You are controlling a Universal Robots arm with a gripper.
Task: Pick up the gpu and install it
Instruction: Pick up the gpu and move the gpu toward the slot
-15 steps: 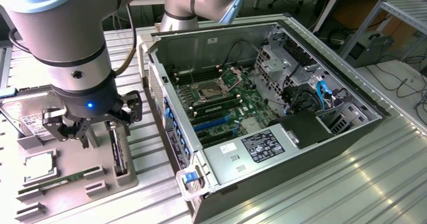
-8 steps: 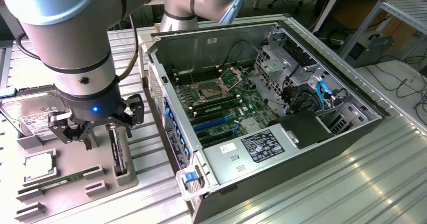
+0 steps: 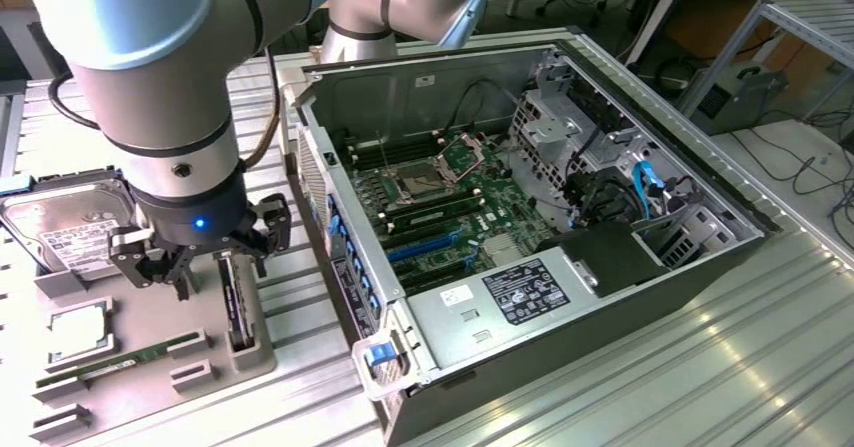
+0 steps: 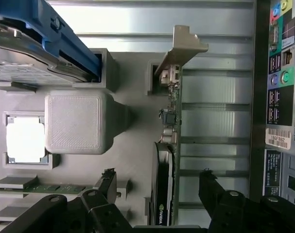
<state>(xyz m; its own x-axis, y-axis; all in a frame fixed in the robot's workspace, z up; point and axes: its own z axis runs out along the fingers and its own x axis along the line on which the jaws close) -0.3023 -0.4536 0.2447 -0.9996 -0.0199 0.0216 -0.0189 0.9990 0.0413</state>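
**Open gripper over the gpu in its tray slot**

At the exterior view's left sits a grey tray (image 3: pixel 140 377). It carries a hard drive (image 3: pixel 67 232) at its far end, a CPU (image 3: pixel 80 332) nearer, and a memory stick (image 3: pixel 120 362) nearest.

On the tray's right edge the gpu (image 3: pixel 238 307) stands on edge in 2 slotted posts, not yet lifted. In the wrist view its bracket (image 4: pixel 183 48) is at the far end and its black cooler at the near end.

The gripper (image 3: pixel 222 277) hangs right above the card. Its fingers (image 4: pixel 107 180) are spread wide, 1 on each side of the card, and touch nothing.

To the right, the open case (image 3: pixel 534 392) lies on its side with the motherboard exposed.

The step in hand looks like the approach to the grasp. To do it well:
- Keep the card centred between the 2 fingers.
- Keep the fingers square to its faces.
- Come straight down, so neither finger catches the posts or pushes the card sideways.
- Grip the cooler body, which looks safer than the bare board or the thin bracket.
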